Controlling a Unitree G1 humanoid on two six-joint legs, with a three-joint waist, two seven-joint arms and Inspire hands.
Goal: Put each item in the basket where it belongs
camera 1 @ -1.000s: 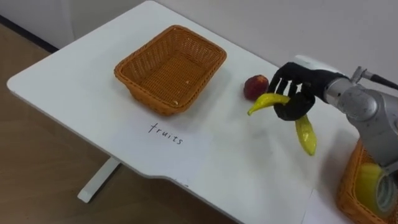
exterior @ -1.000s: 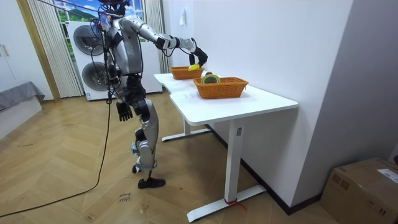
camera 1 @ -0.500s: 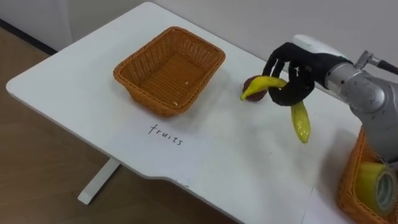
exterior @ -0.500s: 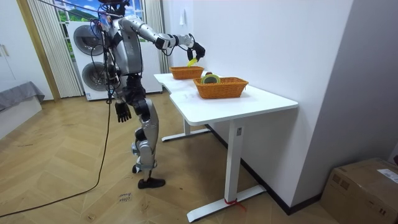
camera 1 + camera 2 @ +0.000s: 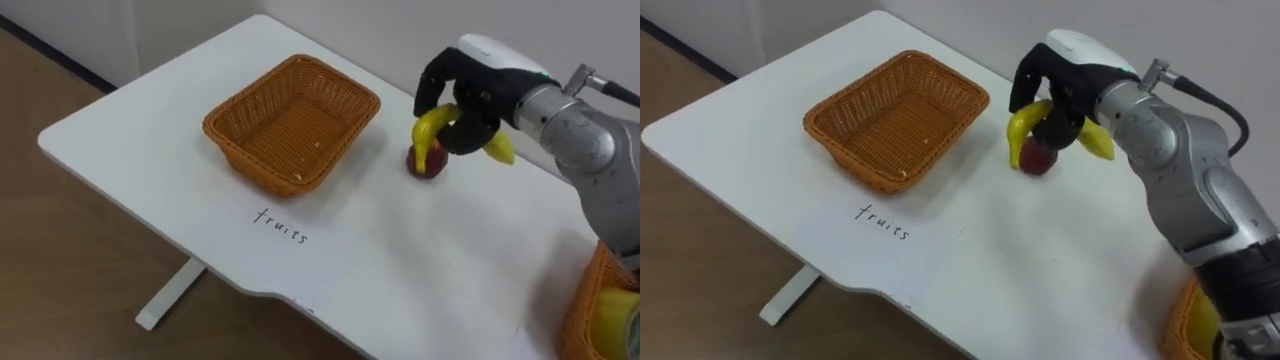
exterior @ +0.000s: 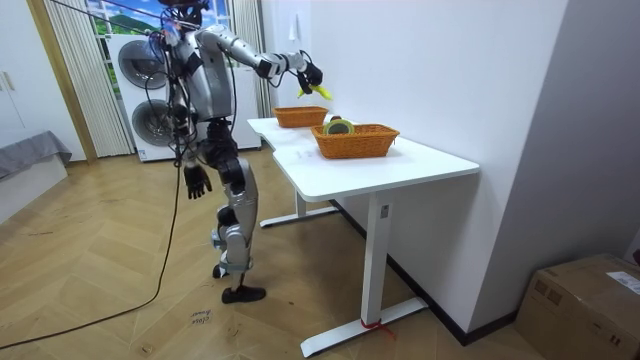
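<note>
In the left eye view, the right hand [image 5: 467,98] hangs above the table [image 5: 130,130], its dark fingers curled round a banana [image 5: 428,128]. The grip sits near the middle, so one end curves down in front and the other sticks out behind the palm. Directly below the hand a red fruit [image 5: 430,166] lies on the table, just beside the open wicker basket [image 5: 252,163]. This basket is empty, and a handwritten paper label [image 5: 282,226] lies in front of it, presumably to mark what belongs there. The banana is therefore held in the air, beside the basket and not yet over it. At the lower right edge a second basket [image 5: 582,305] holds something yellow-green.

In the room view, the robot stands at the table's end on the room view's left, with its right arm stretched out high beside the far basket [image 6: 300,118]. The lift probably serves to clear the rim. The left hand [image 6: 198,181] hangs idle by the thigh, fingers loose. The nearer basket [image 6: 357,141] carries a roll of tape [image 6: 338,126].

In the right eye view, the hand [image 5: 1058,88] is wrapped round the banana [image 5: 1023,125] above the red fruit [image 5: 1039,160]. The likely next move is sideways over the empty basket [image 5: 855,165].
</note>
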